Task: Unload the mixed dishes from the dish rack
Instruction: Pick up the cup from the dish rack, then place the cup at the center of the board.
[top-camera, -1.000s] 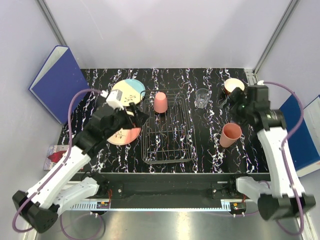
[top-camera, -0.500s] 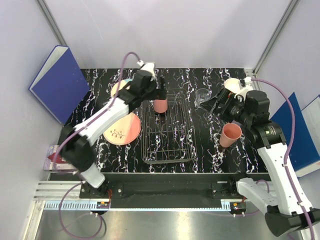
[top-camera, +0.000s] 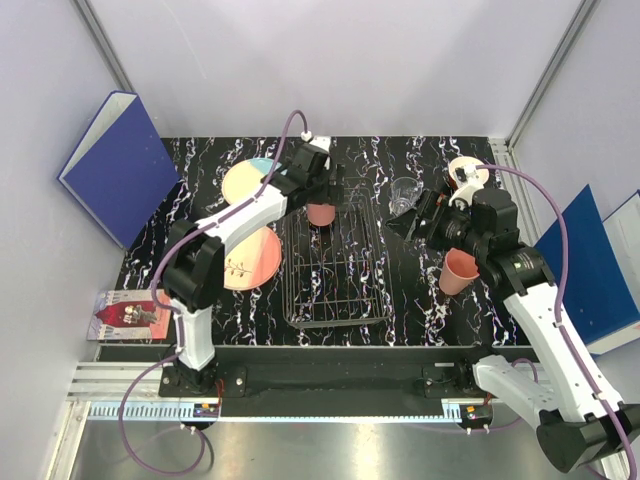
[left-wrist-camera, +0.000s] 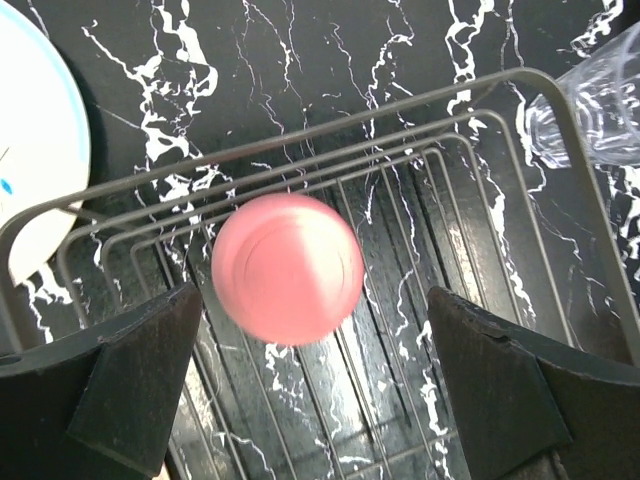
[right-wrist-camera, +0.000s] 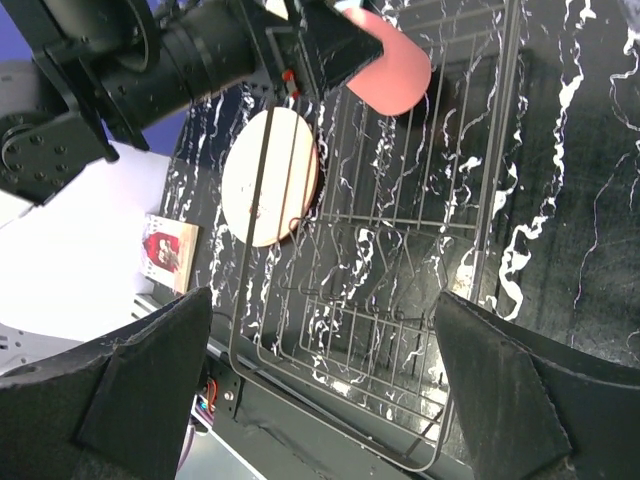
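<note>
Top view: from high behind the near edge, down on the whole table (top-camera: 420, 300). Left wrist view: straight down, close over the far end of the rack (left-wrist-camera: 400, 330) and a cup (left-wrist-camera: 287, 270). Right wrist view: slanting across the rack from farther off. All 3 share rack and cup.

The dish rack (top-camera: 336, 290) is thin metal wire, the table (top-camera: 420, 300) glossy marble-patterned, the salmon-pink cup (left-wrist-camera: 288, 268) smooth and matt.
</note>
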